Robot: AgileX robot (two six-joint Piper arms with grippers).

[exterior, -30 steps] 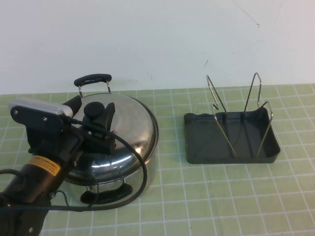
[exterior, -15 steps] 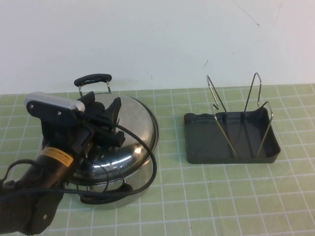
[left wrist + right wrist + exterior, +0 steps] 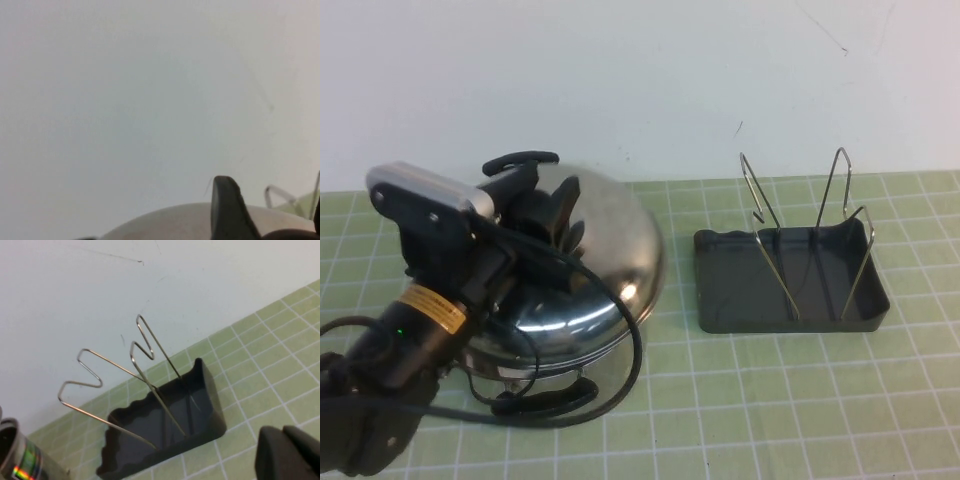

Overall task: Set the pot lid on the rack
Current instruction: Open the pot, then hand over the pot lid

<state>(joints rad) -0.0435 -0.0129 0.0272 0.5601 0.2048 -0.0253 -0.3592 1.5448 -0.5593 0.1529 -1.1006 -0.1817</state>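
Left tool (image 3: 542,207) pinching the knob of the lid (image 3: 605,255), lid tipped up over the pot (image 3: 570,375), rack (image 3: 790,280) well apart on the desk (image 3: 770,400), right tool (image 3: 290,452) near rack, pressed together

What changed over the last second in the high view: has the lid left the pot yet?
The left gripper, jaws shut on the knob, has tilted the lid up and shifted it toward the rack; its far right edge is raised, but its near edge is still at the pot. The rack has not moved; the pot has shifted slightly right. The right gripper shows only in its own wrist view, near the rack.
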